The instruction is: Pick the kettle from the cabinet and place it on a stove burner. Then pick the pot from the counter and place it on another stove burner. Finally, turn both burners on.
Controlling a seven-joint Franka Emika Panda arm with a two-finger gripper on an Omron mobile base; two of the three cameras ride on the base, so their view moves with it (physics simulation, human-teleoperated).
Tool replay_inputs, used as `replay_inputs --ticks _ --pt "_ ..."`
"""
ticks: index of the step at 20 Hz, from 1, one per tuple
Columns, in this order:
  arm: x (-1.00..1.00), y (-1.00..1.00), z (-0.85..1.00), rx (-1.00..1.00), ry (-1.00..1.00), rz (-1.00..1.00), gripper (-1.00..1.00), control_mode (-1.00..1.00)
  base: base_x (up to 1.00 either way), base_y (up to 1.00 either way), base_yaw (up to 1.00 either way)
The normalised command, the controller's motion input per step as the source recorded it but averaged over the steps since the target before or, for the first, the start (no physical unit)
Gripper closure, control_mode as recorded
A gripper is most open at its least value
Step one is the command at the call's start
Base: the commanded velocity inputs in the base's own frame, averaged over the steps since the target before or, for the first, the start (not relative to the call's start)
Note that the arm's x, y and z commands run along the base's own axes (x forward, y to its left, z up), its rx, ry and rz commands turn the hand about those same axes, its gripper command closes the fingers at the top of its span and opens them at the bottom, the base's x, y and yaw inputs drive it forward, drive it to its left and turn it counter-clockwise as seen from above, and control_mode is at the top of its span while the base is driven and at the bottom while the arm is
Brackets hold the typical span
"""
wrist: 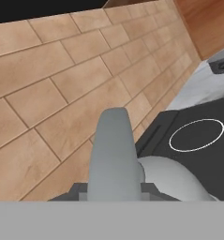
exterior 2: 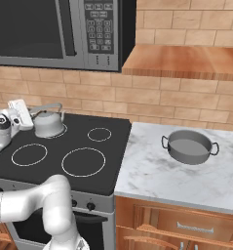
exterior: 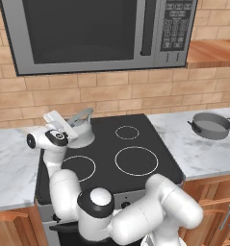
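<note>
- The kettle (exterior: 81, 130) sat upright on the black cooktop (exterior: 135, 132), over the back-left burner, at about 10 o'clock from the cooktop's middle in the left base view.
- The gripper (exterior: 73, 126) was clamped on the kettle's arched handle (wrist: 112, 154); in the hand view the handle rose between the finger tips, with the domed lid (wrist: 172, 178) just to its right.
- In the right base view the kettle (exterior 2: 48, 123) stood at 9 o'clock from the small back-right burner ring (exterior 2: 99, 134), with the gripper (exterior 2: 32, 117) touching its left side.
- The pot (exterior 2: 189, 146) rested on the white marble counter (exterior 2: 157, 176), well apart from the kettle, at about 3 o'clock from the cooktop.
- In the left base view the pot (exterior: 212, 126) lay at 2 o'clock from the large front burner ring (exterior: 136, 161).
- The wooden cabinet (exterior 2: 186, 63) shelf hung at 12 o'clock above the pot, beside the microwave (exterior 2: 59, 31).
- A brick wall (wrist: 52, 98) ran behind the stove.
</note>
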Motion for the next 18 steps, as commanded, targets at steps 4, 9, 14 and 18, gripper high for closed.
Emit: replay_inputs --ticks 4,9,14,18 --pt "0.12 0.00 -0.06 0.00 -0.02 0.02 1.00 -1.00 0.00 0.00 0.00" --pt "0.16 0.00 -0.07 0.00 -0.02 0.02 1.00 -1.00 0.00 0.00 0.00" --pt "0.20 0.00 -0.08 0.00 -0.01 0.02 1.00 -1.00 0.00 0.00 0.00" --pt "0.23 0.00 -0.11 0.00 -0.01 0.03 1.00 -1.00 0.00 0.00 0.00"
